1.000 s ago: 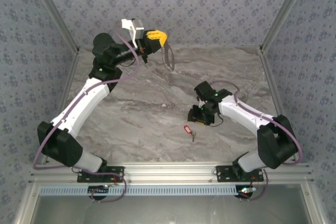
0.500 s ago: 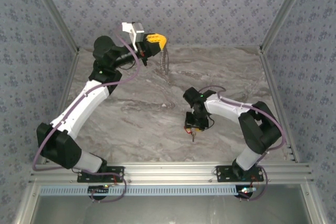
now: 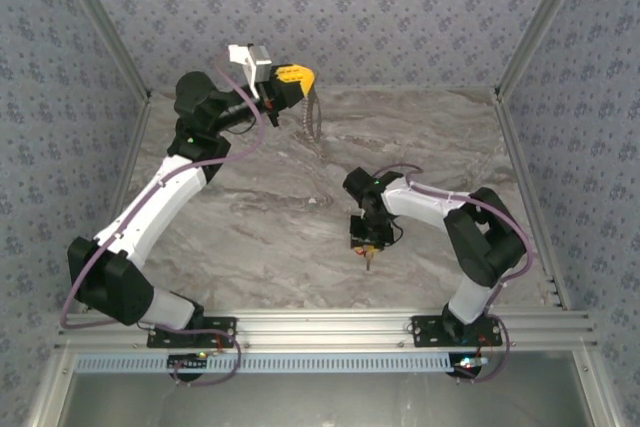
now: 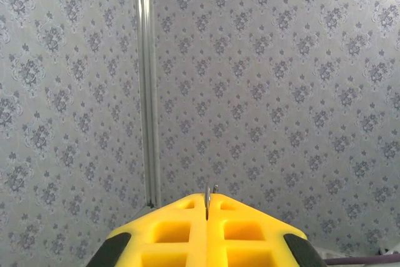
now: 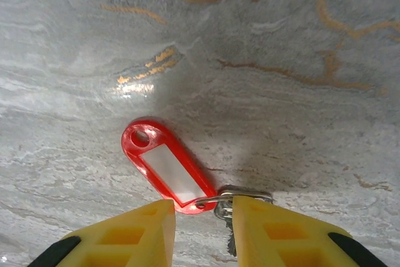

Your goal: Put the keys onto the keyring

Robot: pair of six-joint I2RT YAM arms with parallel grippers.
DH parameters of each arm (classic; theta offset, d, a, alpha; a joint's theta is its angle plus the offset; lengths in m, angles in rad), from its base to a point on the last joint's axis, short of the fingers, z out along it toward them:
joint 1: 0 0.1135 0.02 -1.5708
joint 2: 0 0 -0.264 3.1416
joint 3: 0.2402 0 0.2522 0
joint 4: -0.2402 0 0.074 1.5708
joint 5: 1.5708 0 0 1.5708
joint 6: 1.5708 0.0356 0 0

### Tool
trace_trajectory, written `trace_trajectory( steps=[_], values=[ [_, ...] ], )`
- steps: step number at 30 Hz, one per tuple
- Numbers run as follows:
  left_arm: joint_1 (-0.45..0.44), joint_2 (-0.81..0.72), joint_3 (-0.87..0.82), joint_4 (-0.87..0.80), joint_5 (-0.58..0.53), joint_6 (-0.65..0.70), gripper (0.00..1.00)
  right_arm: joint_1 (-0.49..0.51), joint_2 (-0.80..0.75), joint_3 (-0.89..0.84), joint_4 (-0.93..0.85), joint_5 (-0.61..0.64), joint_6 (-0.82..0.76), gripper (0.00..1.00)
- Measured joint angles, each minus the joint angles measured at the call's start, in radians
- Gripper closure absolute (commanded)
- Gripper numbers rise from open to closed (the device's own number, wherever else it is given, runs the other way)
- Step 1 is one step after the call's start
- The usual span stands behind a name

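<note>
**Left hand.** In the top view, the left hand (image 3: 308, 78) is raised at the upper centre-left of the frame, in front of the patterned wall (image 3: 400, 7). Its jaws are closed on the keyring (image 3: 313, 115), a thin pale loop that hangs from the yellow fingers above the tabletop (image 3: 250, 217). In the left wrist view, a thin piece of the keyring (image 4: 207, 193) is seen standing up from the seam between the closed fingertips.

**Right hand.** In the top view, the right hand (image 3: 366, 243) is lowered to the tabletop at the lower centre of the frame, directly over the key (image 3: 368, 259). In the right wrist view, the key (image 5: 165, 167) is seen lying flat on the marbled surface at the lower centre: a red tag with a white label window, joined to a small metal ring (image 5: 240, 193). The jaws of the right hand (image 5: 201, 214) are set to a narrow gap. The lower end of the tag and the metal ring lie between the fingers. Whether the fingers press on the key cannot be told.
</note>
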State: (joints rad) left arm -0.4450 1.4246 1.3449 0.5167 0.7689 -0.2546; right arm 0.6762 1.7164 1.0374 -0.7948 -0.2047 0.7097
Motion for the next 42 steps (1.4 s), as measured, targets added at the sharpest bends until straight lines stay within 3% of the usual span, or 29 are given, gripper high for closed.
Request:
trace_trajectory(
  steps=[8,13,25,28,31,42],
  values=[
    [0.007,-0.004,-0.022,0.012,-0.005,-0.008,1.0,0.012,0.011,0.003,-0.017,0.001,-0.019,0.84],
    [0.007,-0.004,-0.027,0.013,-0.009,-0.013,1.0,0.012,0.013,0.017,-0.029,0.001,-0.023,0.99],
    [0.008,-0.007,-0.027,0.019,-0.022,-0.019,1.0,-0.021,0.005,0.065,-0.053,0.011,-0.049,1.0],
    [0.008,-0.009,-0.027,0.019,-0.023,-0.02,1.0,-0.039,-0.016,0.063,-0.047,0.007,-0.053,0.75],
    [0.008,-0.01,-0.027,0.019,-0.023,-0.02,1.0,-0.053,-0.047,0.033,-0.01,-0.008,-0.088,0.64],
    [0.013,-0.01,-0.027,0.019,-0.023,-0.027,1.0,-0.063,-0.082,-0.111,0.13,-0.089,-0.153,0.57]
  ],
)
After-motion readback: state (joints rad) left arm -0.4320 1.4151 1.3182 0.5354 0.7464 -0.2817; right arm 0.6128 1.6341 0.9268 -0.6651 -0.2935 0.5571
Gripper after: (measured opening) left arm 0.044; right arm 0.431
